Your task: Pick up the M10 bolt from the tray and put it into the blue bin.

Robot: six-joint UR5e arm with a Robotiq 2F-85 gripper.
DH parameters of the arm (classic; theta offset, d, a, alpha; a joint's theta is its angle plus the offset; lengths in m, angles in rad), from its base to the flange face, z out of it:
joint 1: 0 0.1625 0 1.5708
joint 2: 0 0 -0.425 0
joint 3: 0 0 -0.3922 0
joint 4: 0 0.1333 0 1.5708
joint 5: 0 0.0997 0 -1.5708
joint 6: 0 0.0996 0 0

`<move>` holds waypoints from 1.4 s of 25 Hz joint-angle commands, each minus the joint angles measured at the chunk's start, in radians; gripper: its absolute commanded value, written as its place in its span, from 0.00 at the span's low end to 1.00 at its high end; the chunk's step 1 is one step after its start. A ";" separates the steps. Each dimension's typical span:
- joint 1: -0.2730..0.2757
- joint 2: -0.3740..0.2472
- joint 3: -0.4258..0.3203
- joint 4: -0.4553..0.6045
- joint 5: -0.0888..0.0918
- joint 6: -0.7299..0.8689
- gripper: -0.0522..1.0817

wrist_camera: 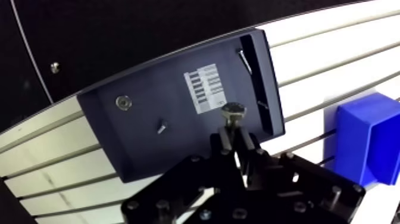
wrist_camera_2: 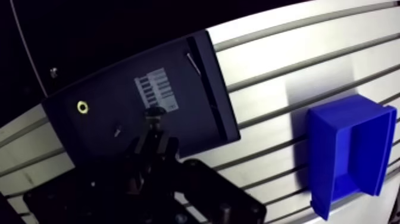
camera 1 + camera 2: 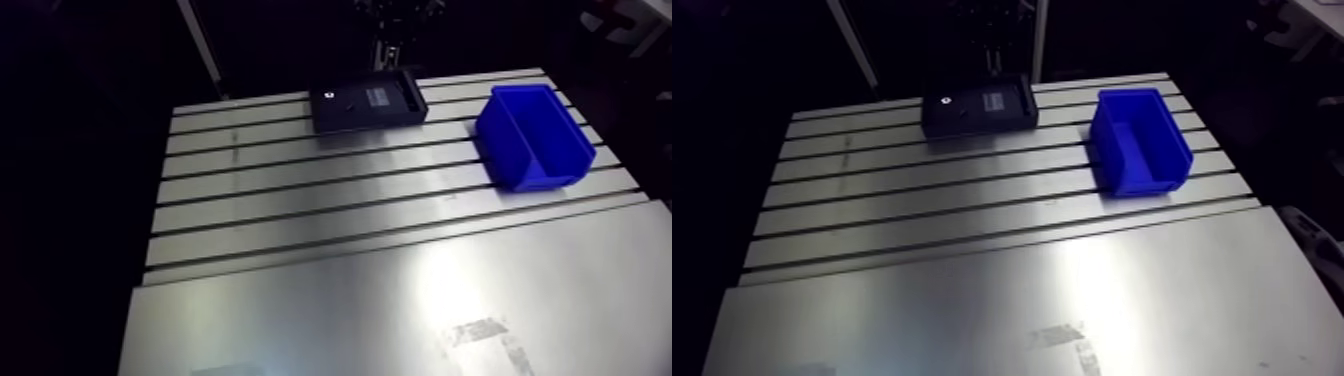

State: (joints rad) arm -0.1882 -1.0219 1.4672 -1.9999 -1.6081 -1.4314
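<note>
In the wrist view my gripper (image 1: 233, 136) is shut on the M10 bolt (image 1: 233, 112). The bolt's hex head sticks out past the fingertips, and it hangs above the dark tray (image 1: 149, 77), near the tray's white label (image 1: 205, 89). The blue bin (image 1: 369, 140) stands open and empty off to one side of the tray. In the arm view the tray (image 3: 365, 100) lies at the table's far edge. The bin (image 3: 530, 135) sits to its right, with a gap of bare table between them. There the gripper is too dark to make out.
A small ring-shaped part (image 1: 124, 102) and a short screw (image 1: 161, 126) lie in the tray. A thin pin (image 1: 245, 59) rests in its narrow side compartment. The slotted aluminium table (image 3: 300, 200) runs forward into a smooth plate (image 3: 400, 310).
</note>
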 commanded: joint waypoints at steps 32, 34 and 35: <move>-0.073 -0.349 0.138 0.163 0.012 -1.234 0.94; -0.088 -0.350 0.143 0.177 0.012 -1.312 0.94; -0.105 -0.350 0.144 0.178 0.012 -1.386 0.94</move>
State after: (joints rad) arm -0.2465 -1.3665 1.5952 -1.8398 -1.5989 -2.5556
